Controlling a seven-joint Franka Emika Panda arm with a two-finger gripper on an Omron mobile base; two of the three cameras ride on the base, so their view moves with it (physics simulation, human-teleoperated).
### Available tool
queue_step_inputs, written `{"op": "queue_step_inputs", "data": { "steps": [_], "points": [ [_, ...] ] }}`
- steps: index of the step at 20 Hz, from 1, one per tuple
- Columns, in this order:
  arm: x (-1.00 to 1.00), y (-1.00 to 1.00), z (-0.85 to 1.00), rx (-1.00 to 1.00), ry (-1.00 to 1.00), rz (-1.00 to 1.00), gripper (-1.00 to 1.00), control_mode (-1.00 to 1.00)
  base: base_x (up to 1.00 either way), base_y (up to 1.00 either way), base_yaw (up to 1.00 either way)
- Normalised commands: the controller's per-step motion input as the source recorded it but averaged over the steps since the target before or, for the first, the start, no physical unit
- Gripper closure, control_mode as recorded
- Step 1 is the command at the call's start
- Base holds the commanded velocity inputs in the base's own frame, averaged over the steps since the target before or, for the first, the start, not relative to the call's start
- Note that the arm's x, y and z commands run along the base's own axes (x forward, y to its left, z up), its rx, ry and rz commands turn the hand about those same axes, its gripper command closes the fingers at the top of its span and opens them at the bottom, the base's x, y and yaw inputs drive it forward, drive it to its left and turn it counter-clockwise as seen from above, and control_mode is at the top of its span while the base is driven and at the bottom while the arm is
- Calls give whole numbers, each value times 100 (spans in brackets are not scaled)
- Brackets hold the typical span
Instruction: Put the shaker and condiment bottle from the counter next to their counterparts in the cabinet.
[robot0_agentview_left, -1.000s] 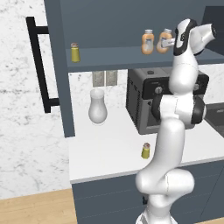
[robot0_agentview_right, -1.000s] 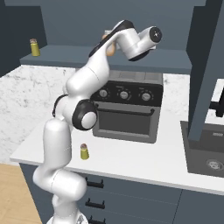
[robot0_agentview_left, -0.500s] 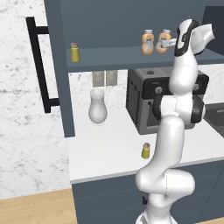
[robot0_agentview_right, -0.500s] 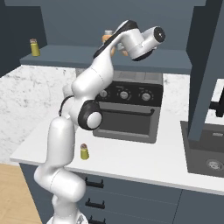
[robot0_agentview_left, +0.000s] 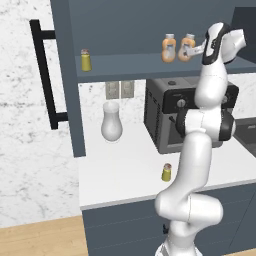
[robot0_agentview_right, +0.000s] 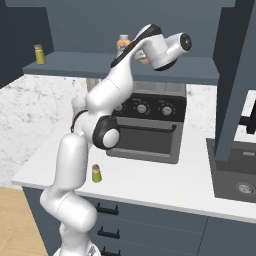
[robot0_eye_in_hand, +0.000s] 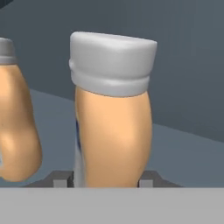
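Observation:
My gripper (robot0_agentview_left: 194, 49) is up at the cabinet (robot0_agentview_left: 150, 30) shelf, shut on the orange condiment bottle (robot0_agentview_left: 187, 48). In the hand view, the fingertips (robot0_eye_in_hand: 61, 178) press against both sides of that grey-capped bottle (robot0_eye_in_hand: 111, 113). Its counterpart bottle (robot0_agentview_left: 169, 48) stands just to the left (robot0_eye_in_hand: 13, 131), close beside it. The yellow-green shaker (robot0_agentview_left: 166, 172) stands on the white counter (robot0_agentview_left: 125, 170) by the arm's base (robot0_agentview_right: 96, 173). The second shaker (robot0_agentview_left: 86, 60) sits at the shelf's far left (robot0_agentview_right: 38, 54).
A black toaster oven (robot0_agentview_left: 165, 120) stands on the counter under the shelf. A white vase (robot0_agentview_left: 111, 122) is to its left by the wall. The open cabinet door with its black bar handle (robot0_agentview_left: 45, 75) juts out at left. A sink (robot0_agentview_right: 240, 170) lies at right.
The hand has sunk slightly and shifted to the right. The left bottle looks unmoved on the shelf, and the shaker on the counter has stayed put.

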Motion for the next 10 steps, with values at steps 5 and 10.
{"op": "queue_step_inputs", "data": {
  "steps": [5, 10],
  "points": [
    [11, 16, -54, -2, -5, 5, -100, -100, 0, 0, 0],
    [0, 0, -17, -4, 0, 3, -100, -100, 0, 0, 0]
  ]
}}
